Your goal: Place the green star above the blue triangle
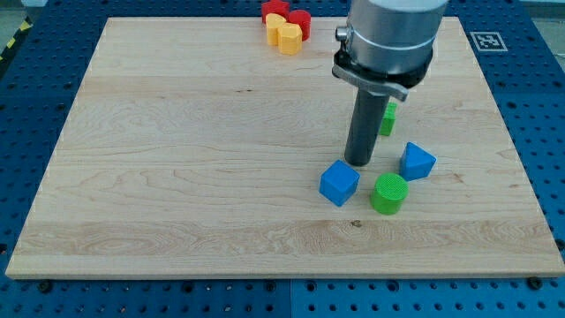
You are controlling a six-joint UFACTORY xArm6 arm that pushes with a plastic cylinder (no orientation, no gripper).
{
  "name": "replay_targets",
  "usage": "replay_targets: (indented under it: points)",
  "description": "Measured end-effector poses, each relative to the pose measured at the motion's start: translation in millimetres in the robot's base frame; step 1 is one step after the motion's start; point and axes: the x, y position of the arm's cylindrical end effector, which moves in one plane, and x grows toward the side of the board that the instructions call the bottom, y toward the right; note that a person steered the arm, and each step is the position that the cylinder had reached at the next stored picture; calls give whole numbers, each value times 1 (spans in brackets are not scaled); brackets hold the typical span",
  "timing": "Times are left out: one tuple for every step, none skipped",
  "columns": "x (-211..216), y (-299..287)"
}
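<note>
The green star (pixel 387 119) shows only as a sliver at the rod's right side; most of it is hidden behind the rod. The blue triangle (pixel 417 162) lies below and right of it, on the wooden board (pixel 177 159). My tip (pixel 357 163) rests on the board just above the blue cube (pixel 339 183), left of the blue triangle and below the green star.
A green cylinder (pixel 389 193) stands right of the blue cube and below the blue triangle. At the view's top edge sit a red block (pixel 275 10), a yellow heart-like block (pixel 285 35) and another red block (pixel 300 19), bunched together.
</note>
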Motion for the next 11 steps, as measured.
replay_targets:
  points:
    - [-27, -1]
    - [-41, -1]
    - [-59, -1]
    - [-66, 5]
    - [-66, 12]
    - [-76, 12]
    - [-88, 14]
    - [-88, 30]
    - [-88, 49]
    - [-80, 52]
    - [-64, 52]
